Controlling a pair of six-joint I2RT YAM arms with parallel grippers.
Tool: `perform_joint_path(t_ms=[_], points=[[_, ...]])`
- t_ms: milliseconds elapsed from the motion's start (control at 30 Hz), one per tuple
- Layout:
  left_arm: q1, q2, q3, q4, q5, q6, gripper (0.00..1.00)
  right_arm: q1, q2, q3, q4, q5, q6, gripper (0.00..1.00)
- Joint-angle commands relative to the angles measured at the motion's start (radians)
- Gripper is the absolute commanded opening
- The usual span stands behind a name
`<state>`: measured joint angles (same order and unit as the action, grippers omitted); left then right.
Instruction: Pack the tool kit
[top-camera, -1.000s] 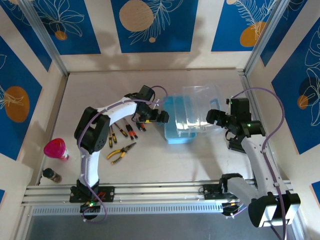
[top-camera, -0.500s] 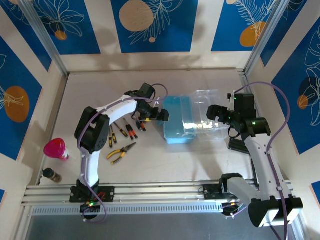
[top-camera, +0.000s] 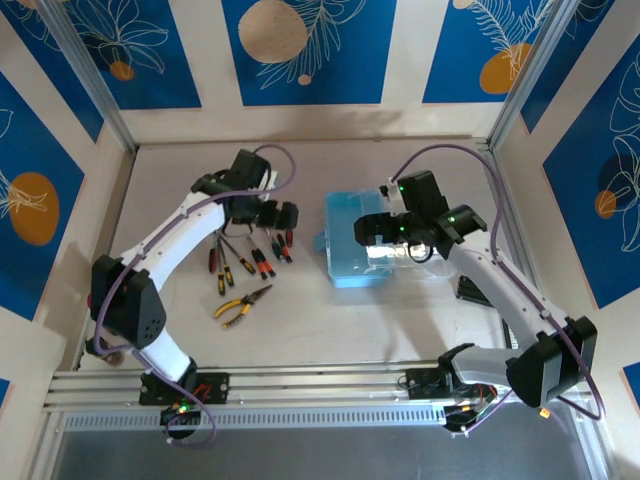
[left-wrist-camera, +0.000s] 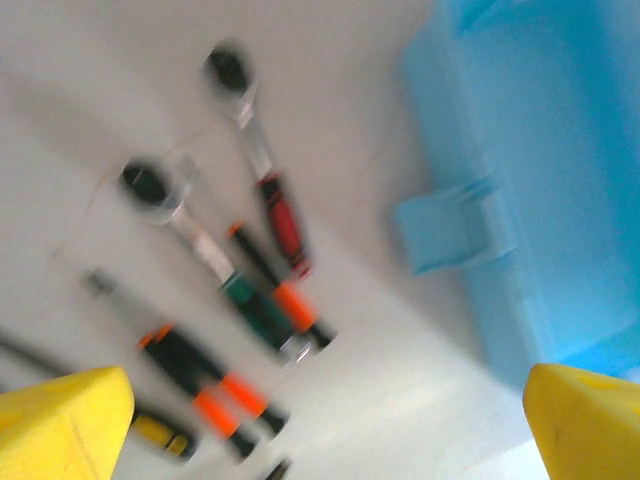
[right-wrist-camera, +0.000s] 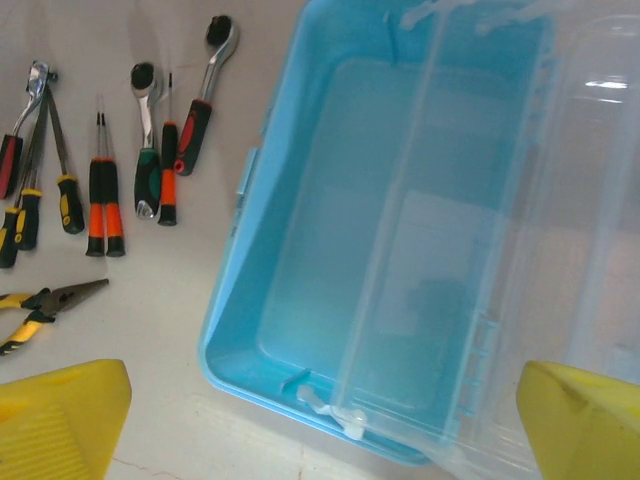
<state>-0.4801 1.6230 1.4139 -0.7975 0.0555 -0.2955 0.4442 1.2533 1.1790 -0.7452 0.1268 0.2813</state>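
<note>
Blue leaf-print wall panels (top-camera: 350, 60) around a pale table (top-camera: 400, 320), aluminium rail (top-camera: 320, 385) nearside

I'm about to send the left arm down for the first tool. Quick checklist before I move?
1. Lid open: ok, but it lies partly over the case.
2. Room in the case: ok, nothing in it.
3. Left pincer ready: ok, open and empty.
4. Drop path free: not ok, the right pincer hangs open over the case.
5. Clean grasp: not ok for the screwdrivers, which lie tight together; ok for the pliers, which lie alone.
6. Left wrist view sharp: not ok, blurred.
</note>
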Motion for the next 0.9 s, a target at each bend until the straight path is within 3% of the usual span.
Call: perform_joint_path(t_ms=[0,233,333,600,867], points=[[-0.004,-0.077,-0.134,-0.095,-0.076,0.065,1.00,0.027,0.020,0.042,0.024,-0.009,-0.015,0.99],[-0.014,-0.201,-0.335,-0.208,-0.087,0.144,0.99,0.042,0.056,0.045,0.031,-0.016,-0.007,0.99],[-0.047,-0.203,-0.348,-0.191,-0.079,0.145,0.95,0.048,0.063,0.053,0.028,-0.016,-0.006,0.99],[-0.100,-0.030,-0.351,-0.179,-0.163,0.146,0.84,0.051,0.065,0.058,0.010,-0.003,-0.007,0.99],[-0.136,0.097,-0.345,-0.133,-0.227,0.145,0.82,0.048,0.067,0.053,0.001,0.005,-0.004,0.99]])
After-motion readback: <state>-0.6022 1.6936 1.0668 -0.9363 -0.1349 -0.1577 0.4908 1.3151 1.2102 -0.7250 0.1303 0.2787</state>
